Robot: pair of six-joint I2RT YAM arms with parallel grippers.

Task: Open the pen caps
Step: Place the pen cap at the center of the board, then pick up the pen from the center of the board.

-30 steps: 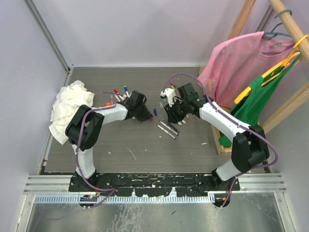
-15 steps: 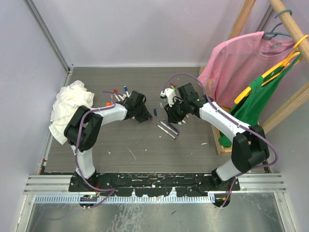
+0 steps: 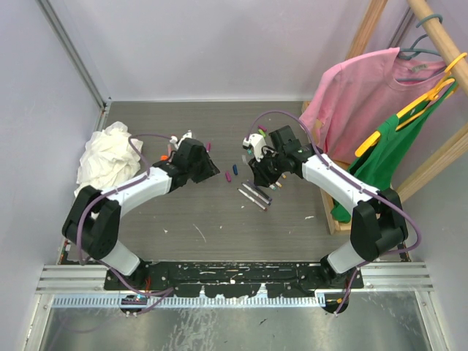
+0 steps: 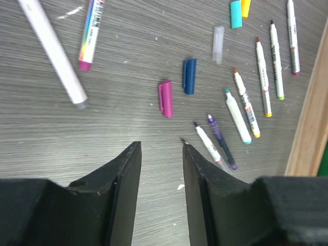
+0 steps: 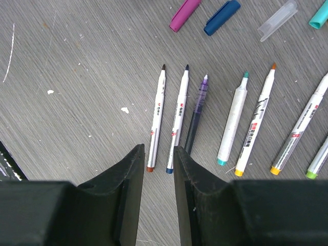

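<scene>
My left hand (image 4: 160,146) hangs low over the grey surface (image 4: 102,118), its 2 fingers parted with nothing between them. Just ahead lie a magenta pen cap (image 4: 165,98) and a blue pen cap (image 4: 189,76) side by side, both loose. A clear pen cap (image 4: 218,44) and a teal pen cap (image 4: 235,14) lie beyond. My right hand (image 5: 158,148) is only narrowly parted, gripping nothing, above a row of uncapped pens (image 5: 179,110).
</scene>
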